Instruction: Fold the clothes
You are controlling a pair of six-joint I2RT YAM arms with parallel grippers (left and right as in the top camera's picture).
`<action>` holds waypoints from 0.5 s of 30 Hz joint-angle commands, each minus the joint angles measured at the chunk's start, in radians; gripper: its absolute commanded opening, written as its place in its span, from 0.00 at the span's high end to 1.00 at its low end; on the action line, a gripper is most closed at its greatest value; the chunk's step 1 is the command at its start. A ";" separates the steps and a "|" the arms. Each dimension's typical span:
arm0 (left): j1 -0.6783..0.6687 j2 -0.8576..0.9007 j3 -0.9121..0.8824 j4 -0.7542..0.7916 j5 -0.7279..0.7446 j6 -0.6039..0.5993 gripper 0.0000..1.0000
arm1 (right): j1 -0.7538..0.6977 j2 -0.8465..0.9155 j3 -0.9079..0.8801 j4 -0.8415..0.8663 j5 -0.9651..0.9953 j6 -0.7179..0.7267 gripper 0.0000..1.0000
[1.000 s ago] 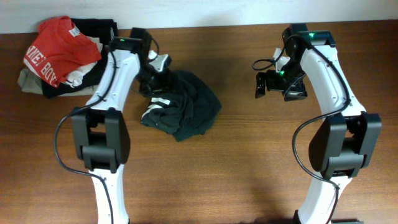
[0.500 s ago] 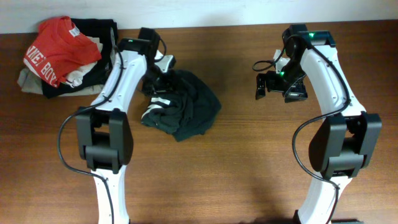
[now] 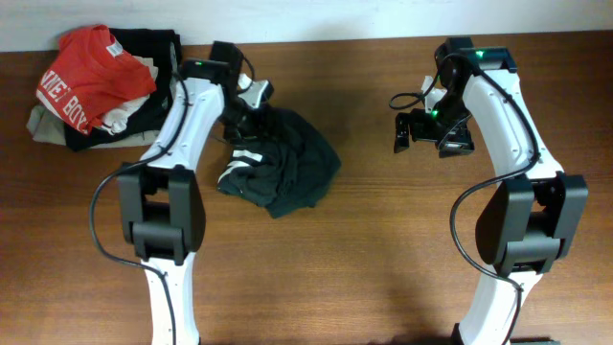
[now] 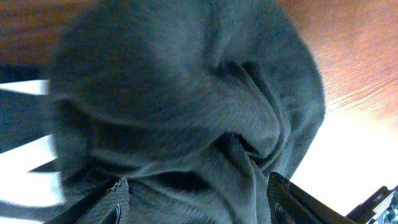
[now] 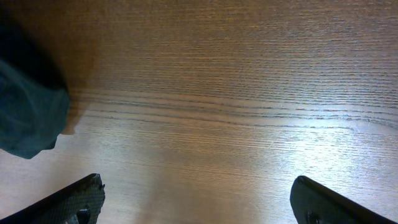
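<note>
The dark navy-teal T-shirt lies crumpled in a heap on the wooden table, left of centre, with white print showing at its left edge. My left gripper is down at the heap's upper left. In the left wrist view the shirt fills the frame, and its folds lie between the spread fingers of the left gripper. My right gripper hovers open and empty over bare wood at the right. Its own view shows the wide-apart fingers of the right gripper and a corner of the shirt at the far left.
A pile of other clothes sits at the back left corner: a red shirt with white letters, a black garment and a beige piece. The table's back edge runs just behind both arms.
My left gripper has shifted a little to the right and toward the back, onto the shirt's upper edge. The shirt heap has barely changed shape. The right arm has not moved.
</note>
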 commanded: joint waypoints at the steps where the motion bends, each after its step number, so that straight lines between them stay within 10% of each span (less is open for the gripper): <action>1: 0.011 0.050 -0.011 0.003 -0.001 0.015 0.30 | 0.005 0.006 -0.005 -0.005 0.016 -0.003 0.01; 15: -0.035 0.031 0.108 -0.097 0.015 0.011 0.85 | 0.005 0.006 -0.005 0.001 0.016 -0.003 0.01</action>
